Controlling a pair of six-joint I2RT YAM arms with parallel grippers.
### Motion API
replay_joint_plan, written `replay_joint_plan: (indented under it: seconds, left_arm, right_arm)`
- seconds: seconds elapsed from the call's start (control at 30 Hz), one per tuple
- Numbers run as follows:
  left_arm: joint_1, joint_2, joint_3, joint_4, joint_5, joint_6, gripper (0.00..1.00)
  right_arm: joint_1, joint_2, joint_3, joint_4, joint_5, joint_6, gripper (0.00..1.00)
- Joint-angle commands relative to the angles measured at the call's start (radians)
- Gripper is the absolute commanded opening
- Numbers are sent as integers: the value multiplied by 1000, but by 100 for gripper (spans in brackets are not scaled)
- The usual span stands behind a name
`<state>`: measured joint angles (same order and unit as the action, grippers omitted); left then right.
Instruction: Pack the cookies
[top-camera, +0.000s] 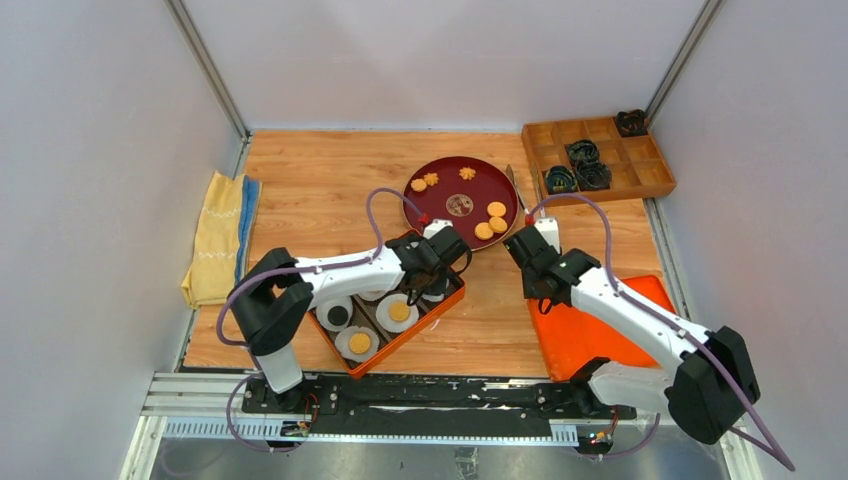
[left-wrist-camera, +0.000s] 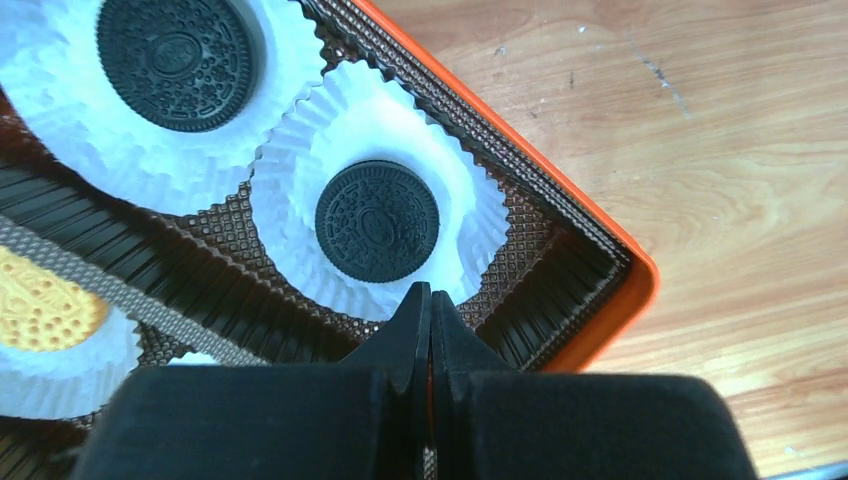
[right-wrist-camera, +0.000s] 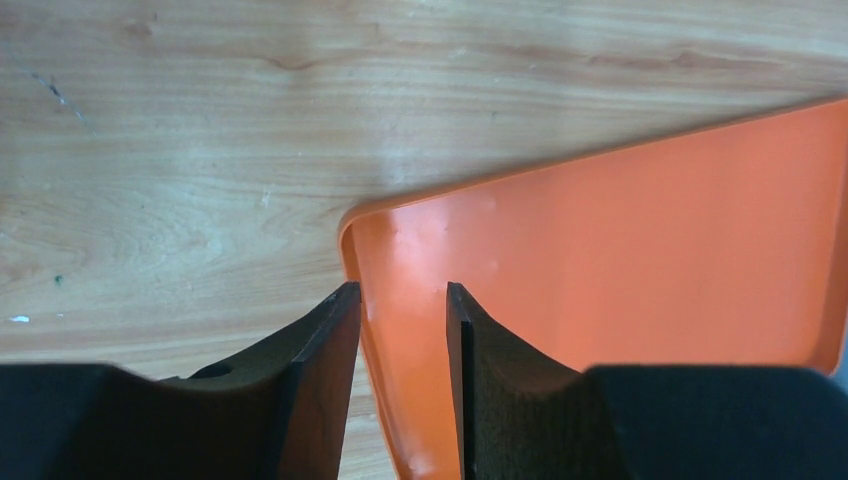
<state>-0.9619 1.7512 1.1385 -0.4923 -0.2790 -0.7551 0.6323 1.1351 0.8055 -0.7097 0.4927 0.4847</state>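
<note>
Orange box (top-camera: 410, 334) with a brown ribbed liner sits on the wooden surface (top-camera: 320, 170) in front of the left arm, holding white paper cups (left-wrist-camera: 400, 125). The left pincer (left-wrist-camera: 430, 300) is closed, its fingertips pressed together with nothing between them. It is poised just above a cup in a corner of the box, where a black cookie (left-wrist-camera: 377, 221) lies flat. A second black cookie (left-wrist-camera: 177, 62) fills the neighbouring cup, and a golden round cookie (left-wrist-camera: 40, 305) lies in another.

Just behind the box, a dark red plate (top-camera: 440, 205) carries three golden round cookies (top-camera: 496, 209) at its right side and two flower-shaped cookies (top-camera: 467, 173) and a round one toward its far edge.

The right pincer (right-wrist-camera: 403, 290) stands open with nothing in it, jaws apart above the corner of a flat orange lid (right-wrist-camera: 620, 260) lying on the surface.

At the far right, a wooden divided tray (top-camera: 640, 170) holds black coiled rings (top-camera: 583, 152). A yellow cloth (top-camera: 220, 235) lies at the left.
</note>
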Motion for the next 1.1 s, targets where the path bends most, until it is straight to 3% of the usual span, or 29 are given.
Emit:
replay_joint_plan:
  seconds: [0.0,0.33,0.5,0.53,0.77,0.87,1.07]
  left_arm:
    - [-5,-58,18,-30,-32,10,0]
    - [-7,-188,-100,-35,18,-33,0]
    - [-41,-302,-83,-130,-2,-54,0]
    - [-52,-320,-79,-147,8,-57,0]
    - [-175,-435,-79,-261,93,-69,0]
    - [-238,-442,-116,-364,57,-126,0]
    - [-259,-466,-303,-434,20,-288,0]
  right_arm:
    - [-17,49,-43,30,-93,29,41]
    - [-17,142,-195,127,-197,78,27]
    - [-17,188,-197,150,-223,81,1]
    - [-17,193,-189,150,-226,77,0]
    - [-18,214,-127,174,-242,43,0]
    - [-17,208,-89,161,-231,24,0]
    - [-18,103,-9,121,-251,-7,0]
